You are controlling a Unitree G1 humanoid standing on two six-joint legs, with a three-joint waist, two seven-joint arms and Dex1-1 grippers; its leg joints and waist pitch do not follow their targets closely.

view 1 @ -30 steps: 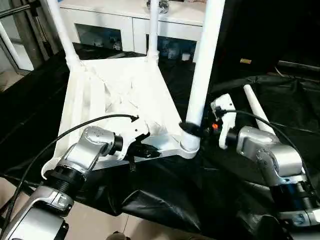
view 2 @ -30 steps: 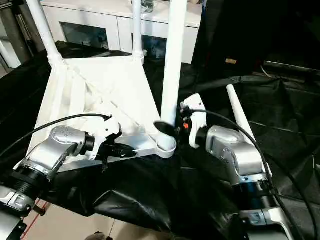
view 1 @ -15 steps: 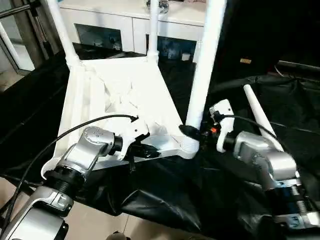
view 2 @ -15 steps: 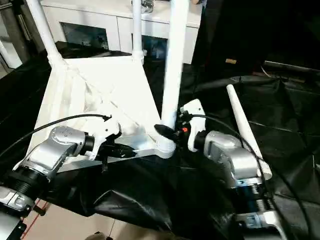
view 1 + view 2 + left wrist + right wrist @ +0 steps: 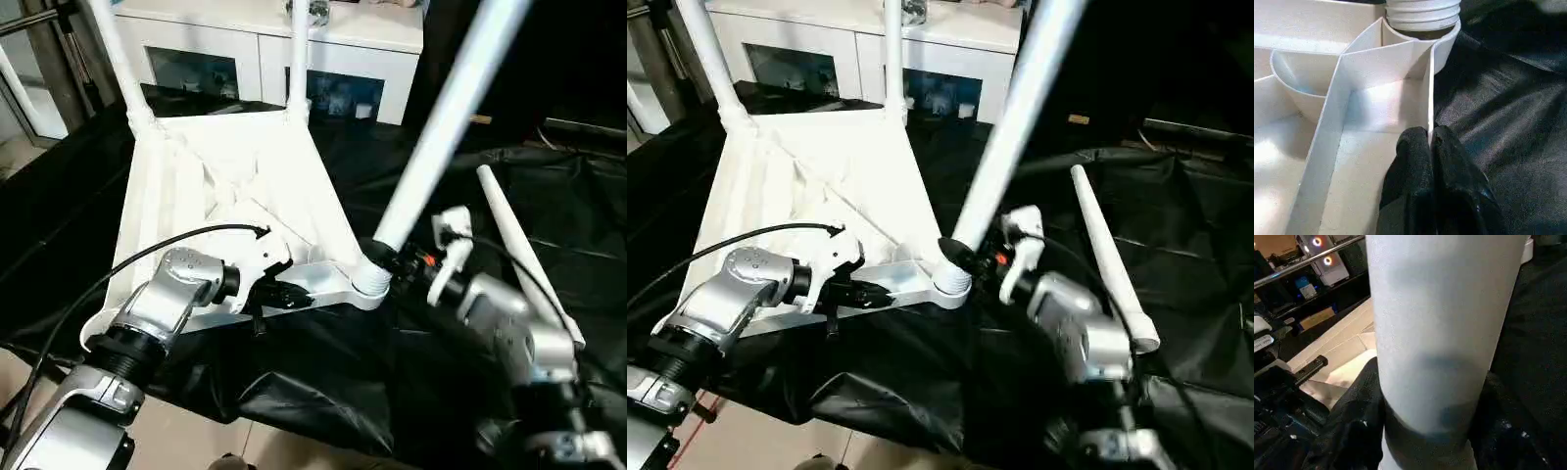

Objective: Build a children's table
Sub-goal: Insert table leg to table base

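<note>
Upturned white table on a black-draped bench, one leg gripped and leaning.

Nearest, the left gripper (image 5: 1431, 142) has its fingers closed on the thin near rim of the tabletop (image 5: 225, 176), which lies ribbed side up on the black sheet (image 5: 323, 382). Just right of it, the right gripper (image 5: 397, 259) clasps the base of a leg (image 5: 441, 117) at the near right corner socket (image 5: 364, 284); this leg tilts right. A loose leg (image 5: 524, 255) lies further right. Two legs (image 5: 118, 59) stand in the far corners before a white cabinet (image 5: 245, 49).
</note>
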